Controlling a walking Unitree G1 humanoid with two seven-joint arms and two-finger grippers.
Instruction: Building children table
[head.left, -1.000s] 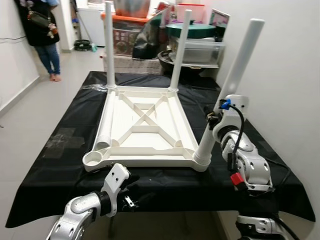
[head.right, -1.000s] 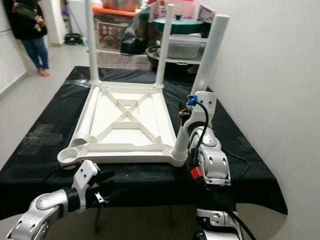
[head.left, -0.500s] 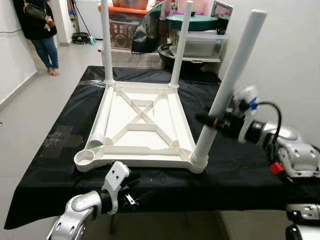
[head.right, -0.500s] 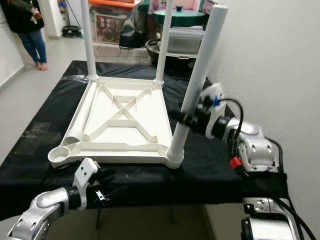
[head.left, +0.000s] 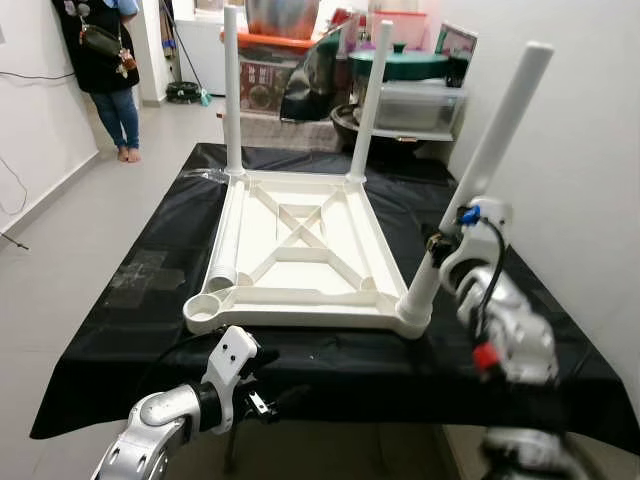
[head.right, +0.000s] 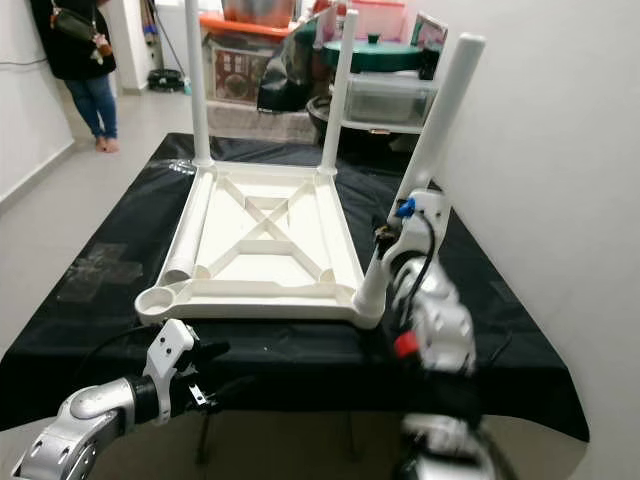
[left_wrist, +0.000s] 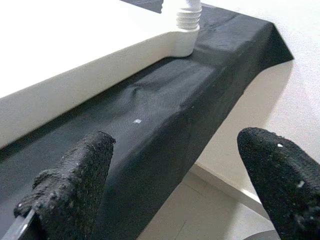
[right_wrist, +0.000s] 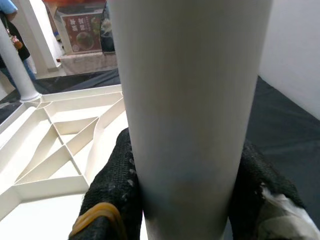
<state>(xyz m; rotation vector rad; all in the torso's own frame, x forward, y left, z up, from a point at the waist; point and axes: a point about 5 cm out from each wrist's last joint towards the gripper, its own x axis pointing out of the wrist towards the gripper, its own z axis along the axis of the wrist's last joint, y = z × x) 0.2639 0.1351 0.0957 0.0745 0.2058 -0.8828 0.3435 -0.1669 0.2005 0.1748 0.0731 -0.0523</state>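
Black cloth covers the work table (head.left: 120, 340), where the right gripper (right_wrist: 185, 190) has both fingers (right_wrist: 112, 185) clamped round a tilted white leg (head.left: 490, 160). Just below the jaws, that leg enters the corner socket of the upturned tabletop (head.left: 300, 250); turned while leaning, it may cross-thread or pop out. Off the near table edge, the left gripper (left_wrist: 175, 190) hangs wide open, so nothing steadies the tabletop.

One tabletop (head.left: 300, 262), four legs (head.left: 490, 150) (one perhaps lying loose).

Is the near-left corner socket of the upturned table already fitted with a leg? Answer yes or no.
No: the near-left socket of the white table top is an open ring, while the spare leg lies flat along the frame beside it.
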